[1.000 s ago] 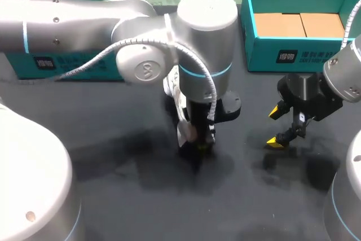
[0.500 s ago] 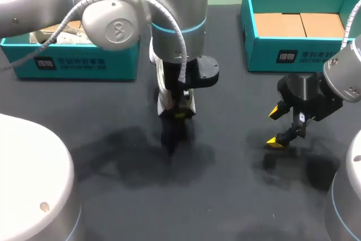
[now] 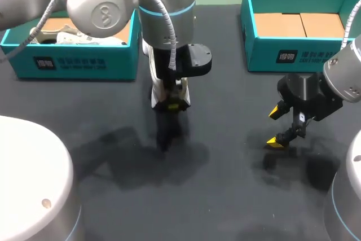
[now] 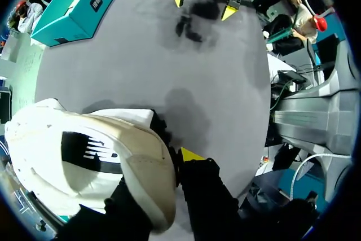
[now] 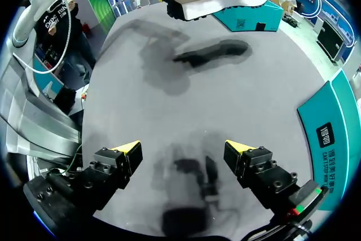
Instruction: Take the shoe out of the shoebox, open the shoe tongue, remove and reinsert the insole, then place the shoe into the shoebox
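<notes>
Holding the white shoe (image 4: 84, 156) clear of the worktop (image 3: 225, 196), just off the far-left shoebox (image 3: 73, 63); left fingers (image 4: 197, 180) pinch it. Right fingers (image 5: 127, 150) spread, empty, toward the right edge. Judgement: lower it into that shoebox beside the other shoe, let go only once settled.

Left gripper (image 3: 171, 107) clamps the white shoe (image 4: 84, 156) aloft; right gripper (image 3: 276, 127) (fingers spread wide, pointing down) hovers well apart from the shoe, on its right.

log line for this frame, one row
left pincer: shut on shoe | shoe: held above table | right pincer: open, empty, over table
</notes>
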Tool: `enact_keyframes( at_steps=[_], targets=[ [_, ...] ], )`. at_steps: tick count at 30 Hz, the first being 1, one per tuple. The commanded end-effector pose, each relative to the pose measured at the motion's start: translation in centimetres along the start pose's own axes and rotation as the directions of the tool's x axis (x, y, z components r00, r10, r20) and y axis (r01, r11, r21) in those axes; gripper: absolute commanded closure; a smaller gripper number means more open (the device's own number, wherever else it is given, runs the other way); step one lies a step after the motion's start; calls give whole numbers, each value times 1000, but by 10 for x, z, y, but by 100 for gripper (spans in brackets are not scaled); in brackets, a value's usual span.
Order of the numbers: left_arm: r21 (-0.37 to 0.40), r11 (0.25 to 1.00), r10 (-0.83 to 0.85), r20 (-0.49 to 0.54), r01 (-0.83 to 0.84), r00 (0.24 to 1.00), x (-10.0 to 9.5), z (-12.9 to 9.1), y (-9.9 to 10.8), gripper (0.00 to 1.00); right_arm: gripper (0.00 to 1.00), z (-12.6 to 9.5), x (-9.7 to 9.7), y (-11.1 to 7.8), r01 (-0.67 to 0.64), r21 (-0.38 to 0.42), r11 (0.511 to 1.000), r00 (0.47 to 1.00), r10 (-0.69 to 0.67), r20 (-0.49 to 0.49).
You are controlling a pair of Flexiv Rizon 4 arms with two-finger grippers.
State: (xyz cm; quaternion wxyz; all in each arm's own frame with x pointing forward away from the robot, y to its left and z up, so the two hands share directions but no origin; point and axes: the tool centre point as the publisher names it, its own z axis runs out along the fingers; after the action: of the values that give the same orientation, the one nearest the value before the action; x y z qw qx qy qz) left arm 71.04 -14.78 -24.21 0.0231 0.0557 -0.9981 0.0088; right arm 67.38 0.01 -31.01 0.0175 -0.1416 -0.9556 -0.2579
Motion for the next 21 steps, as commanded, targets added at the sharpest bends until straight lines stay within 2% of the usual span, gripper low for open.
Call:
enact_keyframes(
  at_steps=[1,11,21],
  targets=[
    [4,1000,13,29,-13,1000,-12,-9,13,100,0,0,1,0,0,1,1000,1000,0,2],
    [22,1000,-17,80,16,997,-65,-46,66,100,0,0,1,0,0,1,1000,1000,0,2],
    [8,999,52,83,-53,995,-112,-66,114,100,0,0,1,0,0,1,1000,1000,0,2]
  ],
)
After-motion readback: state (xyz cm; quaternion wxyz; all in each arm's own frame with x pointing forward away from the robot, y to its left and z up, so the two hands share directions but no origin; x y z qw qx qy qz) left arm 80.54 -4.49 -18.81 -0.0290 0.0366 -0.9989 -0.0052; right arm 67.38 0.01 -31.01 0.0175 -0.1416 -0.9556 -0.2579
